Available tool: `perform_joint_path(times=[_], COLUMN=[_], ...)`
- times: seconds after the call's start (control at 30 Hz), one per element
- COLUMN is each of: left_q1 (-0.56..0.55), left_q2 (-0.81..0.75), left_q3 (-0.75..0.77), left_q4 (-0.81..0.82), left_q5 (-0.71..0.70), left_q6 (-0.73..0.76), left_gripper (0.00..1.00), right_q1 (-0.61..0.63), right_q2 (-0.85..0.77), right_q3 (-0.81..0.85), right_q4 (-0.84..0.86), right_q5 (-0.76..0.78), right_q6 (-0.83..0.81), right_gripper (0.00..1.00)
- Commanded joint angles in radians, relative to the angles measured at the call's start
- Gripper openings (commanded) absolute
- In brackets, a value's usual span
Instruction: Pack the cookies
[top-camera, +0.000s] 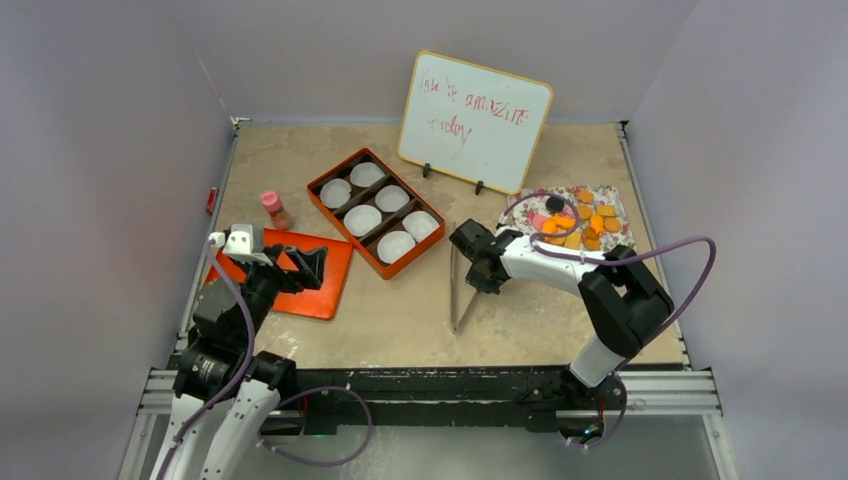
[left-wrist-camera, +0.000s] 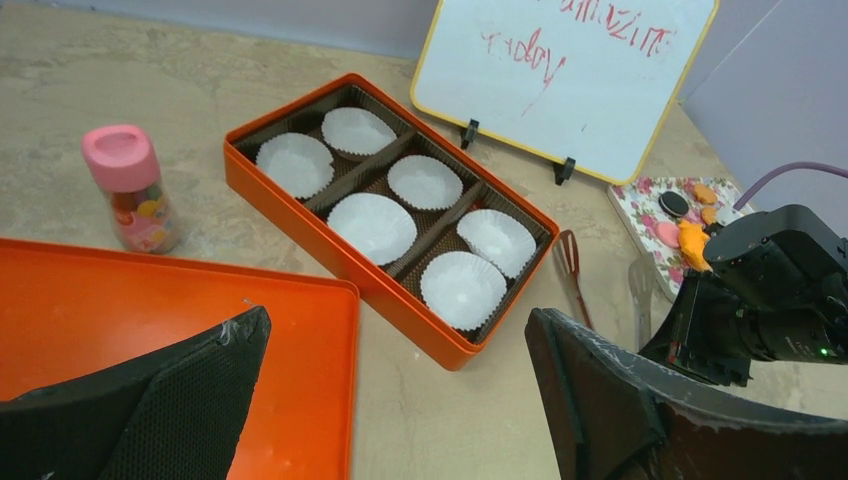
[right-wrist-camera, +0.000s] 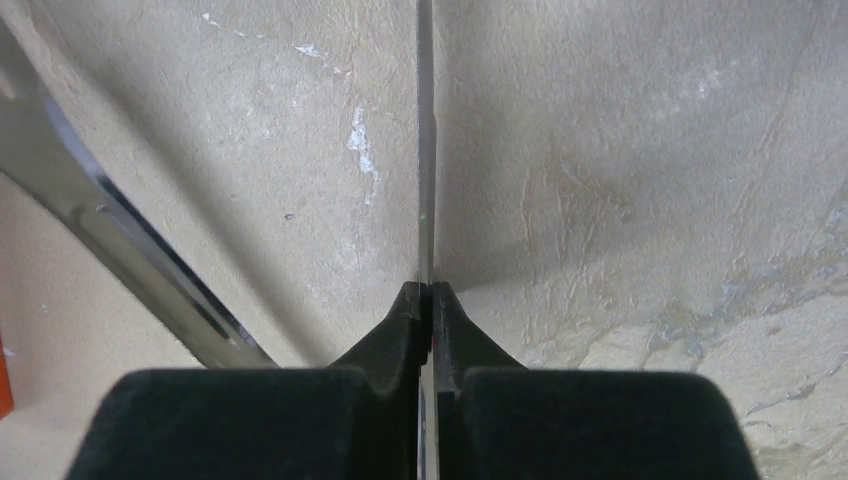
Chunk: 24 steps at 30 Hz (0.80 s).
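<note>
Overhead, shows whole heap of cookies (top-camera: 585, 222): small flat discs, mostly orange, one black, on floral plate (top-camera: 612, 194) at far right, well apart from box. Left wrist view catches only plate corner, but adds six crimped white paper cups (left-wrist-camera: 372, 225) in three compartments of glossy orange box (left-wrist-camera: 300, 225), and left gripper (left-wrist-camera: 398, 325) spread wide, holding nothing, above smooth orange tray (left-wrist-camera: 150, 310). Right wrist view alone reveals right gripper (right-wrist-camera: 428, 300) pinched tight on knife-thin edge of shiny metal tongs (right-wrist-camera: 425, 150), over mottled beige table (right-wrist-camera: 650, 150).
</note>
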Motion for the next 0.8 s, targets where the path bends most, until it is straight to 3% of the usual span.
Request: perform_joint_path(times=[0.0,0.27,0.53,0.77], left_q1=[-0.007,-0.007,-0.006,-0.007], left_q2=[0.053,0.177,0.283,0.414], left_q3=[0.066,0.119,0.119,0.058], left_q4=[-0.023,-0.019,0.058,0.245], left_q5=[0.049,0.069,0.203,0.375], left_q6=[-0.073,-0.260,-0.366,-0.484], left_gripper=[1.00,0.96,0.96,0.94], right_q1=[0.004,0.004,0.004,0.005], right_q2=[-0.080,-0.177,-0.260,-0.292], right_q3=[-0.021,-0.013,0.037,0.122], right_q4=[-0.034,-0.041,-0.045,-0.056], right_q5=[0.046,0.061,0.070,0.041], right_q6=[0.013,-0.078,-0.244,-0.396], right_gripper=[0.00,0.00,0.00,0.00])
